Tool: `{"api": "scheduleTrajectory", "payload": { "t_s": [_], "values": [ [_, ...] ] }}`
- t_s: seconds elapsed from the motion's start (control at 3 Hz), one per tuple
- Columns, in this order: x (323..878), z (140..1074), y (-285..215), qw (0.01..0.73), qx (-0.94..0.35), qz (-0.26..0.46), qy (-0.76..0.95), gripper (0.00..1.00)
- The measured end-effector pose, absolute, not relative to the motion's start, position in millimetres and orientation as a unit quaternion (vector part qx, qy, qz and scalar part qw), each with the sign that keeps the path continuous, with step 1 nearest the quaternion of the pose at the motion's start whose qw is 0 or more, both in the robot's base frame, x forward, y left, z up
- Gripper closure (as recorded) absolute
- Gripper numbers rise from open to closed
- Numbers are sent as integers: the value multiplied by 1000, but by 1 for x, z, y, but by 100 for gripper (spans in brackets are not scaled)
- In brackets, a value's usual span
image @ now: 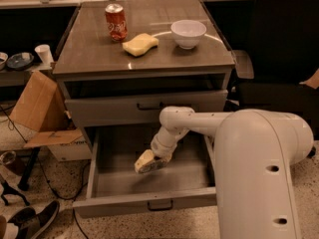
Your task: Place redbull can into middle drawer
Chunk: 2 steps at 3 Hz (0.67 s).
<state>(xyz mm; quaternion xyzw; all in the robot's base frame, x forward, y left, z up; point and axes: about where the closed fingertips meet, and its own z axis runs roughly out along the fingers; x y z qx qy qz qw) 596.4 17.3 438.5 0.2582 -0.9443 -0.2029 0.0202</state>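
Observation:
The middle drawer [142, 199] is pulled wide open below the cabinet top; its grey floor shows and its small dark handle faces me. My gripper [146, 162] hangs on the white arm [199, 123] and reaches down inside the drawer, just above the middle of its floor. The redbull can does not show; it may be hidden in the gripper. The upper grey drawer front [149, 106] is pushed in.
On the cabinet top stand a red cola can [115, 22], a yellow sponge [140, 44] and a white bowl [188, 33]. A cardboard box [37, 103] leans at the left. A black chair [284, 59] is at the right. Shoes [30, 223] lie on the floor.

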Motion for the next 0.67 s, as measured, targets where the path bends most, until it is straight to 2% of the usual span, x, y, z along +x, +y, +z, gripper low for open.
{"api": "scheduleTrajectory", "payload": {
  "t_s": [0.67],
  "values": [
    [588,418,-7,20,217,-204,-954,35]
  ]
}}
